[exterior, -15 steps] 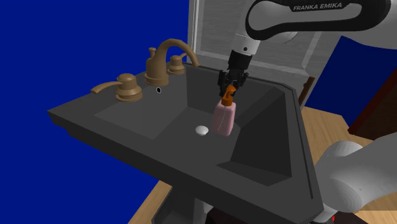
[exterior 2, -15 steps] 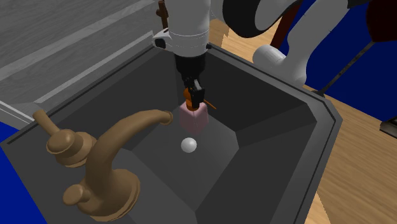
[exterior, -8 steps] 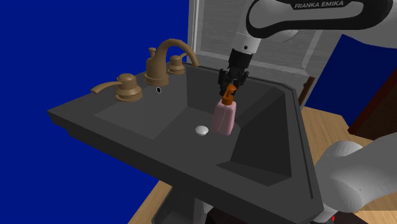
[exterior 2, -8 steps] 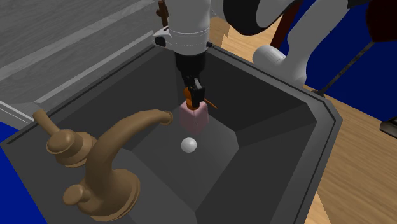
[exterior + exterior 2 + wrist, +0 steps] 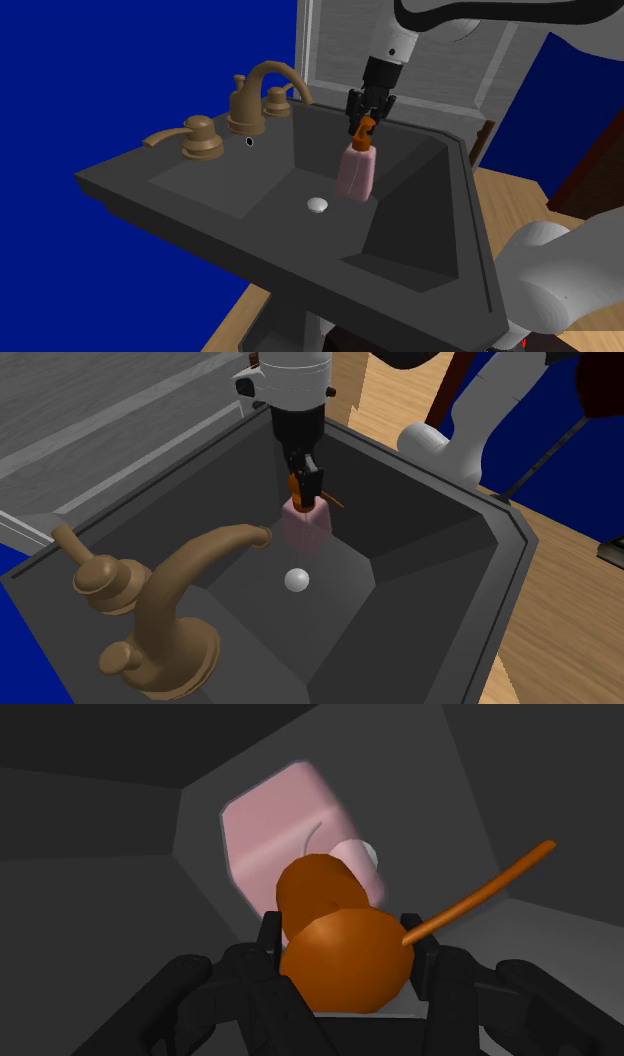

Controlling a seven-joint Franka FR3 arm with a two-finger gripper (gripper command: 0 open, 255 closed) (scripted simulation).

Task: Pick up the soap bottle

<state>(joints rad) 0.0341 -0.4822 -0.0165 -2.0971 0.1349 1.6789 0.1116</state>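
Observation:
The soap bottle (image 5: pixel 356 173) has a pink body and an orange pump head. It hangs a little above the floor of the dark grey sink (image 5: pixel 240 190), near the basin's back wall. My black gripper (image 5: pixel 364 118) is shut on the orange pump head from above. In the second exterior view the gripper (image 5: pixel 304 482) grips the pump over the pink soap bottle (image 5: pixel 306 528). In the wrist view the orange pump head (image 5: pixel 345 954) sits clasped between the two fingers, with the pink bottle body (image 5: pixel 285 829) beyond it and a thin orange spout sticking out sideways.
A bronze faucet (image 5: pixel 262 95) with two handles stands on the sink's back rim, its spout (image 5: pixel 215 547) arching over the basin. A white drain plug (image 5: pixel 317 205) lies in the basin floor. A bronze lever (image 5: pixel 195 138) sits on the rim. A wooden floor lies beyond the sink.
The gripper has risen with the soap bottle in it; the bottle has lifted off the basin floor and hangs at about the same slight tilt as before.

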